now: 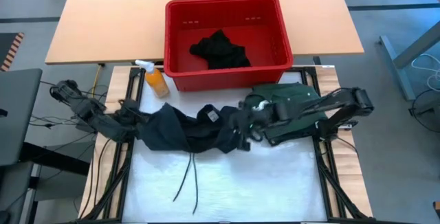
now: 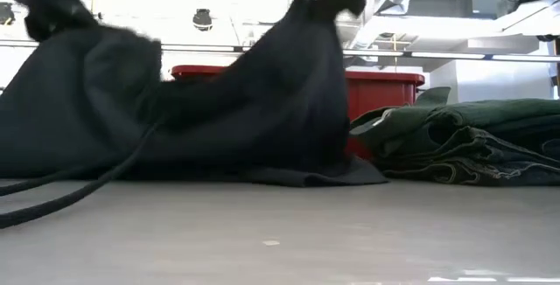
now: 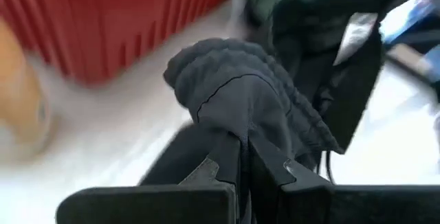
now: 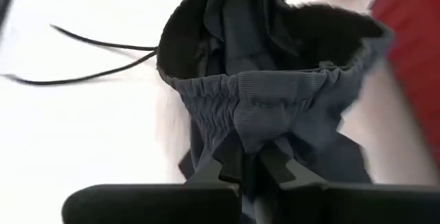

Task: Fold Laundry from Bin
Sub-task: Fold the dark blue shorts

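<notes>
High view, looking down: my left gripper [image 1: 135, 119] at nine o'clock and my right gripper [image 1: 242, 129] near centre are each pinched closed on the waistband of a soft charcoal cloth garment [image 1: 182, 129], lifting it off the white table [image 1: 261, 183] with two black drawstrings [image 1: 187, 176] trailing toward six o'clock. At twelve o'clock, the large red slotted plastic bin [image 1: 227, 42] holds crumpled black laundry [image 1: 220, 49]. Folded dark green cloth [image 1: 292, 99] lies at two o'clock.

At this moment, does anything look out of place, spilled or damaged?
Nothing damaged or spilled. The dark garment is stretched between the left gripper and right gripper, both pinching cloth, with its drawstrings trailing loose on the table. An orange spray bottle stands beside the bin.
</notes>
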Available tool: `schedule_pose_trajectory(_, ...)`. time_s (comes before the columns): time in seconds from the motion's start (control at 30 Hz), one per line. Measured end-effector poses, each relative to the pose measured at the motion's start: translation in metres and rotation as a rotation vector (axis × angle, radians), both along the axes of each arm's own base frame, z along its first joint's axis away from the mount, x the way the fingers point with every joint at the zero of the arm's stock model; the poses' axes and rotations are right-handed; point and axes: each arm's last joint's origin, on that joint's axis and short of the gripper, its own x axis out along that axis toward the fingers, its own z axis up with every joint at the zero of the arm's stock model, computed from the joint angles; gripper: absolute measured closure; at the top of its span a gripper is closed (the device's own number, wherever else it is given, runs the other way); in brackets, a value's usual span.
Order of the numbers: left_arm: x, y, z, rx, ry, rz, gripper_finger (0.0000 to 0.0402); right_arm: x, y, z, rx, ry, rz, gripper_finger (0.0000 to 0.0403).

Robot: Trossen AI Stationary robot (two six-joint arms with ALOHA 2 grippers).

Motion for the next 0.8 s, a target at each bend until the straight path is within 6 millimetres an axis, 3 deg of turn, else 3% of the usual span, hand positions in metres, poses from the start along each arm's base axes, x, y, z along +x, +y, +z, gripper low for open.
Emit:
schedule_pose_trajectory(0.23,-0.018,0.015,0.060,0.184,-0.255,-0.010,0.0401,-0.053,-0.026,0.096,0.096,-0.075,-0.096,0.0376)
schedule_pose_trajectory(0.37,-0.025,0.019,0.096,0.310,-0.420,-0.077,0.0401,-0.081,-0.037,0.144,0.155,-0.240,-0.226,0.0375)
schedule_pose_trajectory(0.47,-0.027,0.018,0.119,0.403,-0.578,-0.166,0.0401,-0.095,-0.034,0.173,0.213,-0.357,-0.174,0.0375)
schedule_pose_trajectory(0.57,-0.025,0.009,0.131,0.563,-0.714,-0.365,0.0401,-0.100,-0.018,0.192,0.260,-0.419,0.042,0.0376)
schedule_pose_trajectory(0.63,-0.019,-0.001,0.133,0.631,-0.786,-0.542,0.0401,-0.100,0.004,0.199,0.274,-0.453,0.208,0.0376)
schedule_pose_trajectory(0.73,-0.005,-0.020,0.127,0.613,-0.807,-0.844,0.0401,-0.099,0.043,0.193,0.279,-0.403,0.388,0.0376)
schedule_pose_trajectory(0.8,0.011,-0.033,0.115,0.515,-0.669,-0.964,0.0401,-0.093,0.064,0.179,0.221,-0.310,0.385,0.0376)
